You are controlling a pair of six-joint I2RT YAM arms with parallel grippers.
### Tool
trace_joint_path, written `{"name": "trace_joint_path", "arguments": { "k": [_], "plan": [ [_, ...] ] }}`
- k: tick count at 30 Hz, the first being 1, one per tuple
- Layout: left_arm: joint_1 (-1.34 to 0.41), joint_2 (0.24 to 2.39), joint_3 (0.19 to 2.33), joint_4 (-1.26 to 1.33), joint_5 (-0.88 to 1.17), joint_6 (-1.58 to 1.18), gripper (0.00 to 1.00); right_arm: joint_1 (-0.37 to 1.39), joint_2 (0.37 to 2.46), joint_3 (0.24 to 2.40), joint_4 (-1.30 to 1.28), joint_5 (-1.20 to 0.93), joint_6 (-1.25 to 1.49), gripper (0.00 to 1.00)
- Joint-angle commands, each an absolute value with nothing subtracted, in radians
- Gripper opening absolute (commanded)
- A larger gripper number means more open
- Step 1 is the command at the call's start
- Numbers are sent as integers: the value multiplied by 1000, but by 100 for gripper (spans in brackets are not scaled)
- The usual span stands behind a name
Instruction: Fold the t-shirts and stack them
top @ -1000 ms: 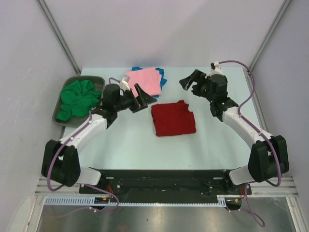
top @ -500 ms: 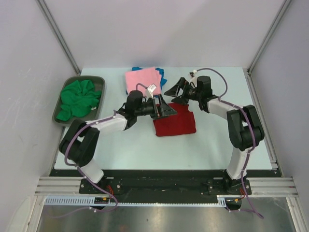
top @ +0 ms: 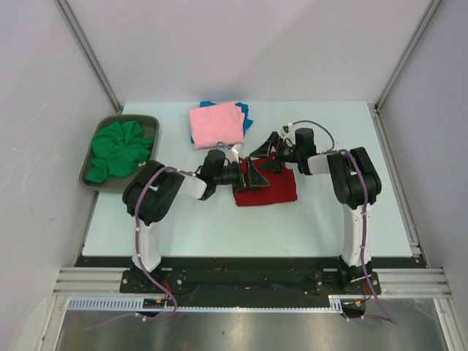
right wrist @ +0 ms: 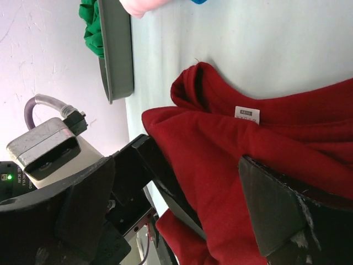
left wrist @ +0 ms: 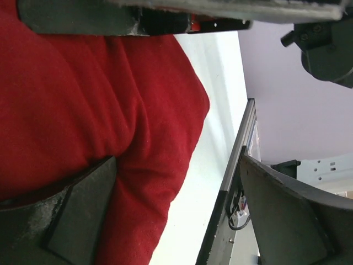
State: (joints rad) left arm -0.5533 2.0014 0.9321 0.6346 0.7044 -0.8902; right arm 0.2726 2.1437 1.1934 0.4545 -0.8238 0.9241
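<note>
fingers on both arms gape wide at the lumpy, folded dark red t-shirt.

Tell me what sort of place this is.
Probably a robot test bench in a lab: a pale table boxed in by plain white walls, a left arm and right arm bolted at its near edge, and a red t-shirt to practise on.

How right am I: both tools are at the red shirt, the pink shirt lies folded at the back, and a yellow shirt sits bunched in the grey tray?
That's a green shirt in the grey tray, not yellow, per the top external view. Otherwise yes: left tool and right tool at the red shirt, pink shirt folded at the back.
</note>
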Motion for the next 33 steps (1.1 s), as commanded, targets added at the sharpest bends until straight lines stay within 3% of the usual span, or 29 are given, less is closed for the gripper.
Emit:
{"name": "trace_joint_path", "arguments": {
  "k": [1, 11, 16, 23, 26, 30, 33],
  "plan": [
    [-554, 2036, 873, 710, 733, -862, 100, 239, 2178, 1221, 446, -818, 853, 100],
    [-555, 1884, 856, 715, 768, -876, 100, 224, 2100, 1236, 488, -787, 847, 100],
    [-558, 1657, 954, 481, 785, -851, 100, 218, 1918, 1243, 420, -752, 807, 100],
    [-555, 1405, 1046, 18, 678, -726, 100, 247, 1582, 1253, 5, -608, 513, 100],
    [-548, 1312, 1035, -148, 574, -660, 100, 348, 1471, 1267, -243, -381, 362, 100],
    [-537, 1203, 964, -278, 416, -623, 100, 593, 1310, 1264, -432, 279, 105, 99],
    [-526, 1114, 896, -325, 307, -604, 100, 745, 1278, 1259, -535, 522, 40, 100]
  ]
}}
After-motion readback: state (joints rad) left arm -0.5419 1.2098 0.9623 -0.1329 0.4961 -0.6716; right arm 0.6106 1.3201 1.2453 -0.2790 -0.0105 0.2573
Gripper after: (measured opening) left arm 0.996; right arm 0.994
